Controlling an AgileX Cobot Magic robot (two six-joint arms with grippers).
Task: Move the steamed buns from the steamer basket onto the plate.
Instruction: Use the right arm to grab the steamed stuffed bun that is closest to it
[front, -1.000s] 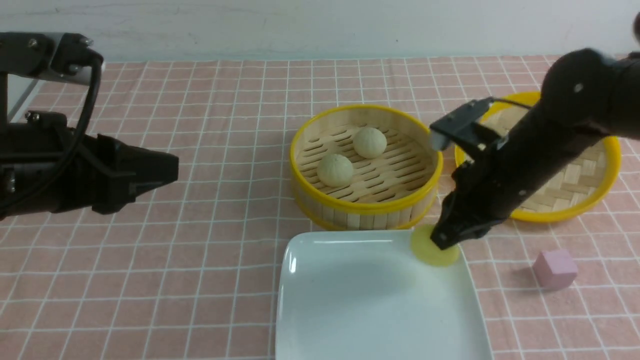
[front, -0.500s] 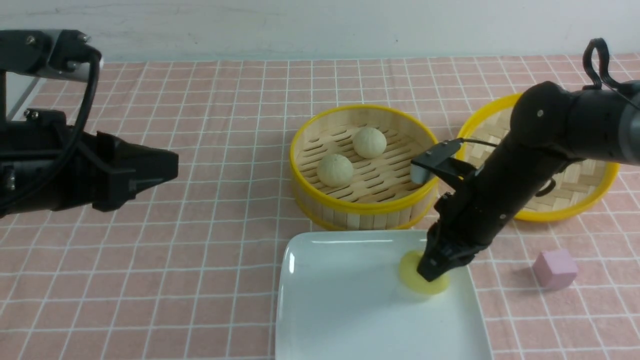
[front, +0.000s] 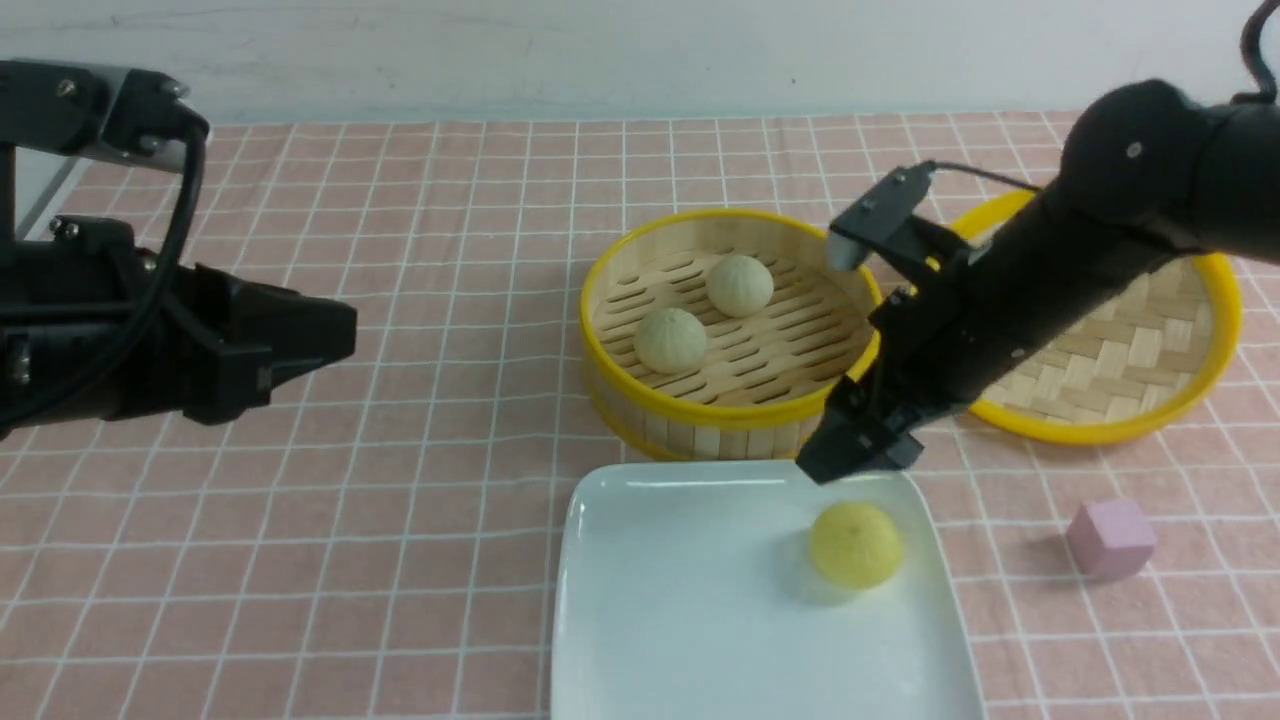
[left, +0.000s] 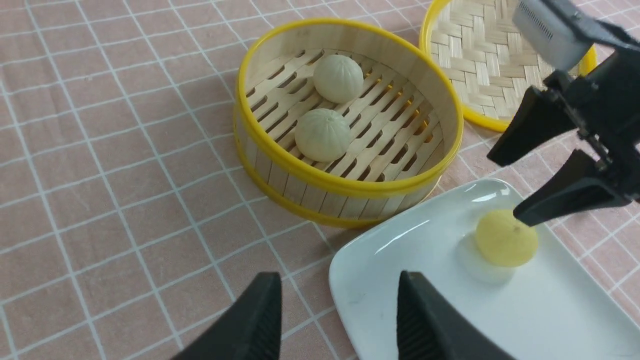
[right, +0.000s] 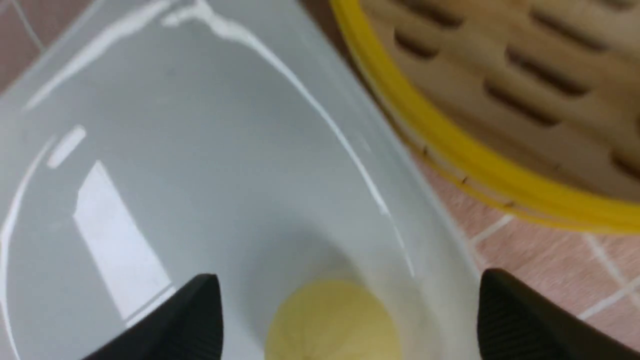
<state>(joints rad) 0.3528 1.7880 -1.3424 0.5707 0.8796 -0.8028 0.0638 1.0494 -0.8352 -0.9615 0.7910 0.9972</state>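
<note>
I have the right gripper (front: 858, 462) hanging just above the far right corner of the plate (front: 680, 620). Its jaws are spread wide and it grips nothing. The yellow bun (front: 855, 543) sits released on the plate right under those jaws, near the plate's right edge, with its pleats up. On my right wrist camera it lies low between the two black fingertips, with a clear gap on each side.

The steamer basket (front: 700, 435) stands on the table (front: 400, 560) close behind the plate. On its slatted floor I see the near pale bun (front: 670, 340) and the far pale bun (front: 740, 285), side by side and not touching.

The woven lid (front: 1110, 360) lies to the right of the basket, partly hidden by my right arm. A pink cube (front: 1110, 538) rests on the checked cloth to the right of the plate.

My left gripper (left: 338, 287) hovers over the table well to the left, its jaws parted with nothing between them.
</note>
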